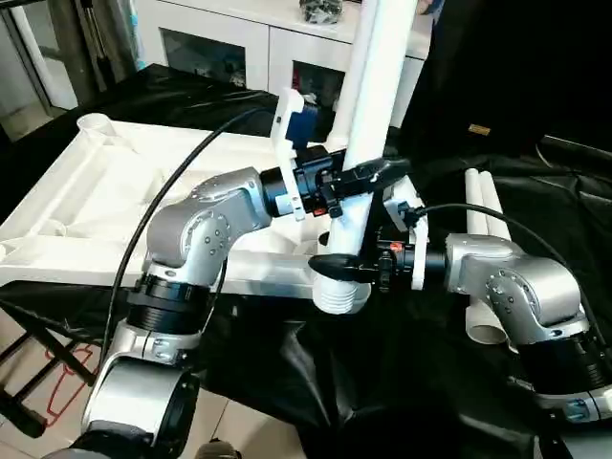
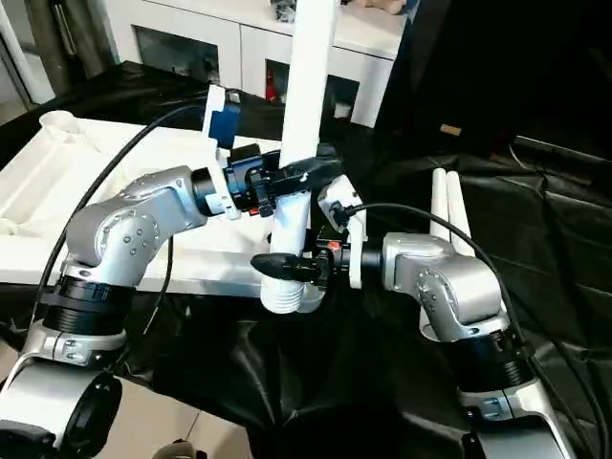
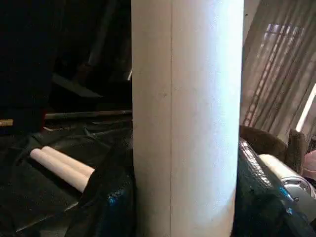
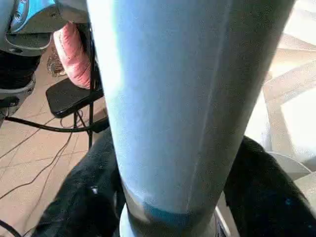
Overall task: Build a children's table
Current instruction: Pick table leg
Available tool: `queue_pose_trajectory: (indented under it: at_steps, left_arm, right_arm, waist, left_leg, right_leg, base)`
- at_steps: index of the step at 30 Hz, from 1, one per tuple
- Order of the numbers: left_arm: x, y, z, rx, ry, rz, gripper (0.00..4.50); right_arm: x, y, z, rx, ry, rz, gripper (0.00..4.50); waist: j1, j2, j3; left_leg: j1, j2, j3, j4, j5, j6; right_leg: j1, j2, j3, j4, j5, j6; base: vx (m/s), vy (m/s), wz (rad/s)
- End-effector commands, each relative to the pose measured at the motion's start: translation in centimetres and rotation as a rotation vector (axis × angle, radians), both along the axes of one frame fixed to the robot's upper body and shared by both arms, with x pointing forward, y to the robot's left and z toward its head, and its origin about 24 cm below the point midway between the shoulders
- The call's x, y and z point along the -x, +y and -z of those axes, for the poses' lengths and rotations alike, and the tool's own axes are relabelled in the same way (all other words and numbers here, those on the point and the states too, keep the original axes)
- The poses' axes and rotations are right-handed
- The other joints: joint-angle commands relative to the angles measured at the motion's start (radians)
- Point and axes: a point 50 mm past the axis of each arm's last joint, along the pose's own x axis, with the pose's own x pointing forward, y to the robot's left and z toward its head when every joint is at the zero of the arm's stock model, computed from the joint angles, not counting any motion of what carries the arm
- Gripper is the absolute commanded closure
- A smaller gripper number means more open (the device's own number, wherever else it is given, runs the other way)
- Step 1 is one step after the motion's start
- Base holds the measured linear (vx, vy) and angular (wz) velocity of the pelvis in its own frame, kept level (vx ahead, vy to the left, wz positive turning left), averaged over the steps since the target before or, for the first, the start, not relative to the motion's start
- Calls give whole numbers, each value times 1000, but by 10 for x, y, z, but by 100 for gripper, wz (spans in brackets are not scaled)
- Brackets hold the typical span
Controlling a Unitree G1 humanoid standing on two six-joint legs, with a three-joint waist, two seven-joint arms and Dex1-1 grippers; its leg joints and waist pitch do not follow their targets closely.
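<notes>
Black cloth drapes the work table, where both grippers hold one white tube leg upright at the tabletop's near corner.

White and ribbed side up, the tabletop lies on the cloth on the robot's left, with a white cabinet behind it. The held leg stands nearly upright, leaning a little, its ridged lower end at the corner socket at the tabletop's near edge. The left gripper is clamped around the leg higher up, and the right gripper grips it lower, just above the ridged end. Two spare legs lie side by side on the cloth beyond the right arm.
</notes>
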Motion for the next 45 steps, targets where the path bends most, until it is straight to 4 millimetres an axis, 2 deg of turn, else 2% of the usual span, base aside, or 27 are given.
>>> queue_pose_trajectory:
  at_steps: [1, 7, 14, 16, 20, 23, 24, 25, 26, 27, 30, 31, 32, 33, 34, 35, 36, 37, 39, 42, 43, 44, 45]
  left_arm:
    - [1, -3, -11, 25, -26, 23, 268]
    - [0, -4, -12, 30, -22, 25, 268]
    - [0, -4, -11, 14, -27, 11, 268]
    - [-2, -4, -10, 18, -22, -26, 212]
    - [-5, -1, -12, 68, -10, -58, 178]
    - [-12, 8, -15, 201, -49, -192, 153]
    - [-12, 8, -15, 204, -49, -195, 153]
    - [-17, 14, -13, 243, -44, -301, 152]
    - [-21, 19, -10, 247, -37, -382, 152]
    - [-26, 25, -5, 255, -23, -456, 152]
    - [-28, 32, 4, 245, 11, -450, 152]
    - [-29, 37, 8, 212, -2, -441, 152]
    - [-28, 41, 16, 124, -43, -408, 152]
    - [-26, 44, 23, 33, -97, -368, 152]
    - [-26, 44, 23, 33, -97, -368, 152]
    - [-23, 47, 34, -70, -127, -303, 152]
    - [-18, 49, 45, -178, -154, -230, 152]
    - [-16, 51, 53, -240, -166, -185, 152]
    - [-9, 54, 74, -414, -205, -66, 152]
    - [-4, 61, 95, -574, -208, 45, 152]
    - [-3, 63, 100, -606, -207, 74, 152]
    - [-3, 63, 101, -614, -205, 80, 152]
    - [-2, 69, 112, -684, -192, 138, 152]
  right_arm:
    - [-1, -5, 0, 2, 8, 13, 203]
    - [0, -5, 1, 4, 18, 13, 247]
    - [-1, -4, 1, -9, 16, 28, 259]
    - [-3, -4, 1, -24, 11, 42, 259]
    - [-4, -2, 2, -53, 7, 80, 260]
    - [-13, 1, 2, -143, 1, 240, 261]
    - [-14, 1, 2, -145, 1, 244, 261]
    - [-19, 1, 2, -186, -4, 333, 261]
    - [-23, 0, 3, -207, -3, 401, 261]
    - [-28, -1, 4, -228, -1, 479, 261]
    - [-31, -5, 7, -219, -19, 548, 261]
    - [-33, -8, 9, -194, -39, 589, 261]
    - [-35, -12, 13, -140, -66, 641, 261]
    - [-37, -16, 17, -90, -82, 682, 261]
    - [-37, -16, 17, -90, -82, 682, 261]
    - [-39, -20, 22, -33, -98, 730, 261]
    - [-40, -24, 24, 8, -110, 755, 261]
    - [-40, -27, 26, 29, -116, 767, 261]
    - [-39, -32, 28, 57, -124, 780, 261]
    - [-38, -36, 30, 79, -134, 788, 261]
    - [-38, -37, 30, 83, -137, 793, 261]
    - [-38, -37, 30, 84, -138, 793, 261]
    - [-38, -40, 30, 96, -152, 787, 261]
  waist:
    - [-1, 2, -77]
    - [-1, 1, -78]
    - [0, 4, -77]
    - [-1, 3, -78]
    - [-1, 6, -78]
    - [-2, 3, -79]
    - [-4, 4, -80]
    - [-3, 20, -80]
    - [-8, 13, -78]
    - [-10, 12, -78]
    - [-14, 8, -78]
    - [-15, 8, -79]
    - [-16, 13, -79]
    - [-16, 13, -78]
    - [-20, 17, -78]
    - [-22, 16, -79]
    - [-25, 27, -77]
    - [-25, 27, -79]
    - [-26, 37, -79]
    - [-28, 34, -79]
    - [-28, 41, -78]
    - [-30, 39, -78]
    - [-29, 39, -77]
  left_leg:
    - [8, 13, 6, -60, -82, -2]
    - [8, 13, 6, -59, -75, 2]
    - [8, 13, 5, -60, -83, -2]
    - [7, 13, 5, -60, -81, -2]
    - [8, 12, 5, -59, -83, -5]
    - [7, 14, 4, -60, -86, -8]
    - [6, 13, 4, -61, -92, -15]
    - [9, 14, 3, -61, -96, -19]
    - [7, 13, 4, -61, -109, -24]
    - [7, 14, 3, -63, -113, -26]
    - [9, 11, 3, -65, -109, -30]
    - [10, 10, 4, -65, -100, -31]
    - [9, 9, 3, -66, -94, -32]
    - [9, 8, 2, -67, -92, -32]
    - [10, 8, 3, -69, -88, -41]
    - [11, 8, 3, -68, -87, -45]
    - [15, 9, 1, -72, -89, -47]
    - [18, 8, 2, -71, -92, -54]
    - [17, 9, 4, -70, -89, -56]
    - [15, 9, 3, -71, -107, -54]
    - [16, 10, 3, -71, -116, -55]
    - [17, 10, 5, -71, -123, -56]
    - [17, 10, 4, -71, -134, -57]
  right_leg:
    - [64, -62, 38, -63, -94, -193]
    - [64, -62, 38, -62, -83, -195]
    - [64, -62, 37, -63, -89, -197]
    - [64, -62, 38, -61, -78, -200]
    - [64, -62, 37, -63, -77, -206]
    - [64, -65, 37, -65, -76, -208]
    - [65, -65, 36, -65, -87, -208]
    - [63, -65, 36, -64, -86, -208]
    - [62, -63, 37, -67, -87, -202]
    - [62, -63, 38, -68, -93, -193]
    - [64, -60, 37, -69, -119, -168]
    - [61, -58, 37, -67, -108, -162]
    - [61, -58, 37, -66, -102, -157]
    - [58, -59, 37, -71, -113, -147]
    - [57, -57, 38, -69, -123, -132]
    - [60, -57, 38, -66, -111, -135]
    - [53, -57, 38, -71, -119, -129]
    - [55, -56, 39, -66, -105, -130]
    - [57, -55, 41, -60, -53, -148]
    - [62, -57, 42, -59, -29, -165]
    - [61, -60, 43, -59, -35, -174]
    - [61, -60, 42, -61, -42, -177]
    - [61, -61, 43, -63, -54, -186]
  base:
    - [0, 0, 0]
    - [0, 0, 0]
    - [0, 0, 0]
    - [0, 0, 0]
    - [0, 0, 0]
    - [0, 0, 0]
    - [0, 0, 0]
    - [0, 0, 0]
    - [0, 0, 0]
    - [0, 0, 0]
    - [0, 0, 0]
    - [0, 0, 0]
    - [0, 0, 0]
    - [0, 0, 0]
    - [0, 0, 0]
    - [0, 0, 0]
    - [0, 0, 0]
    - [0, 0, 0]
    - [0, 0, 0]
    - [0, 0, 0]
    - [0, 0, 0]
    - [0, 0, 0]
    - [0, 0, 0]
